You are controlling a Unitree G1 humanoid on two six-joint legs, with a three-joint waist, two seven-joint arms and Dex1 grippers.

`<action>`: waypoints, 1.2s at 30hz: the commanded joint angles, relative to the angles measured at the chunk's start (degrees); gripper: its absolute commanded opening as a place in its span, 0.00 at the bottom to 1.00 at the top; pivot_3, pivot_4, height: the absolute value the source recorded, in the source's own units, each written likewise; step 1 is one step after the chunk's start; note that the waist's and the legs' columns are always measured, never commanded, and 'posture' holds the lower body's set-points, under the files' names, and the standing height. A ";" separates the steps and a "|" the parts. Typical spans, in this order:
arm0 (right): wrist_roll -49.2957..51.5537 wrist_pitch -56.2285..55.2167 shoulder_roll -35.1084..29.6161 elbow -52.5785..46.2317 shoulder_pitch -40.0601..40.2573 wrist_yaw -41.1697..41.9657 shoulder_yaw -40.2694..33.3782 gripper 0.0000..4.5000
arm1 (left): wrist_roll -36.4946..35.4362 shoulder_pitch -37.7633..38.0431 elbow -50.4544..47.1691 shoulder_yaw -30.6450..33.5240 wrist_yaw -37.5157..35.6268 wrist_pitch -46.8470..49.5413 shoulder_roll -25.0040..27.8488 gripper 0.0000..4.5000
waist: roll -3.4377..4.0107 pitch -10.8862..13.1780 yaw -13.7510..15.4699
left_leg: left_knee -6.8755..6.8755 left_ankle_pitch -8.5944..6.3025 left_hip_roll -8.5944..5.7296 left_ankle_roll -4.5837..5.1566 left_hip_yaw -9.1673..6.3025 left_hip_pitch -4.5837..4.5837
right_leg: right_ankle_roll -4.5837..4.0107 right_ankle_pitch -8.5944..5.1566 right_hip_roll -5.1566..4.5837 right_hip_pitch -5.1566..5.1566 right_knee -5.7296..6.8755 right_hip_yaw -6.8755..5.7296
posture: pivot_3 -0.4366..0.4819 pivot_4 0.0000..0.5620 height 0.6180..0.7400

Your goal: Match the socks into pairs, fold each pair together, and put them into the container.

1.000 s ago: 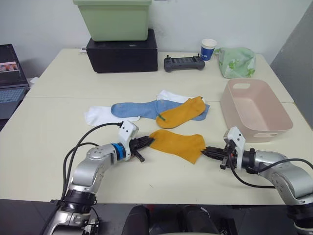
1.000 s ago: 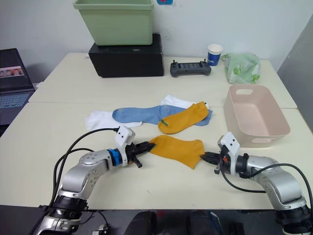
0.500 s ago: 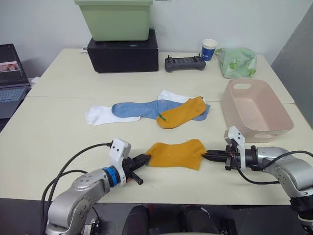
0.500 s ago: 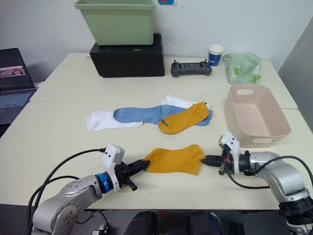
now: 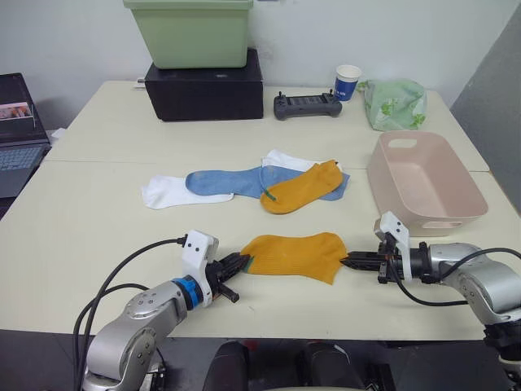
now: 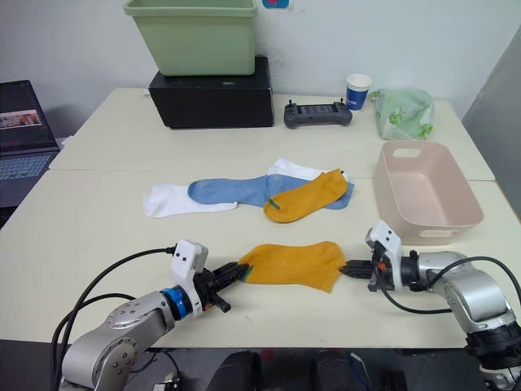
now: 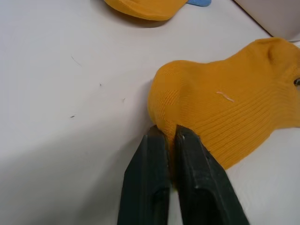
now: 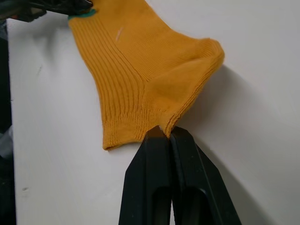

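so, from left to right: one left gripper sits low over the table, its two black fingers pinched together on the toe end of one mustard-orange sock, which lies stretched flat near the front edge. one right gripper has its jaws closed on the cuff corner of that same sock, as the right wrist view shows. behind it, in a loose cluster mid-table, i count one white sock at the left, one light blue sock overlapping it, a second mustard-orange sock lying on top, a second white sock peeking out behind, and a strip of blue under the orange toe that may be another blue sock. to the right stands one pale pink container, holding no socks.
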 commanded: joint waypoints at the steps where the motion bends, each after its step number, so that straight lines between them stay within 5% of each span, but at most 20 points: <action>1: -0.43 -2.13 -0.78 -0.60 -0.43 0.76 -1.37 0.23 | -0.94 0.57 -1.38 0.82 -1.87 -0.15 2.31 0.36 | 0.01 0.00 -0.01 | 0.00 0.00 0.00 0.00 0.00 0.00 | 0.00 0.00 0.00 0.00 0.00 0.00 | 0.48 0.27 1.00; 8: -1.68 -7.58 -4.60 -2.90 1.43 1.68 -5.22 0.77 | 0.45 0.86 0.40 6.11 -8.40 -6.32 10.81 0.88 | 0.05 0.09 0.03 | -0.02 0.00 0.00 0.00 0.00 0.00 | 0.00 0.00 0.00 -0.02 0.00 -0.01 | 0.48 0.27 1.00; 10: -1.40 -9.31 -5.40 -5.15 2.57 3.17 -5.47 0.77 | 2.32 1.12 1.32 5.47 -12.73 -11.04 13.74 0.99 | 0.05 0.09 0.03 | -0.02 0.00 0.00 0.00 0.01 0.00 | 0.01 -0.01 -0.01 -0.02 -0.01 0.00 | 0.48 0.27 1.00; 14: -3.49 -17.77 -4.33 -12.47 6.02 3.77 -4.09 0.77 | 14.02 -0.92 8.86 -3.47 -27.36 -34.23 21.37 0.99 | 0.29 0.23 0.07 | -0.16 0.00 0.02 -0.01 0.03 0.01 | -0.03 -0.01 0.01 -0.07 -0.06 0.00 | 0.48 0.27 1.00; 26: -20.60 -40.81 -1.46 -6.27 13.08 0.72 4.18 0.77 | 27.64 -13.02 25.74 -15.82 -31.51 -56.24 16.72 0.99 | 0.30 0.31 -0.24 | -0.23 0.00 0.03 0.00 0.11 -0.03 | -0.03 0.00 0.01 -0.06 -0.30 0.04 | 0.48 0.27 1.00; 30: -22.90 -42.22 0.44 -3.87 11.42 -0.56 5.79 0.77 | 29.92 -14.04 27.19 -16.72 -30.83 -56.85 16.45 0.80 | 0.32 0.29 -0.10 | -0.23 0.00 0.04 0.00 0.08 0.10 | -0.03 0.00 0.03 0.06 -0.20 0.01 | 0.48 0.27 1.00; 36: -24.46 -43.77 0.84 -3.13 9.44 -0.17 7.06 0.41 | 30.80 -13.88 28.43 -17.21 -30.51 -56.25 16.22 0.38 | 0.32 0.30 -0.08 | -0.05 0.04 0.04 0.05 0.04 0.20 | 0.13 -0.08 0.02 0.14 0.06 -0.01 | 0.48 0.27 1.00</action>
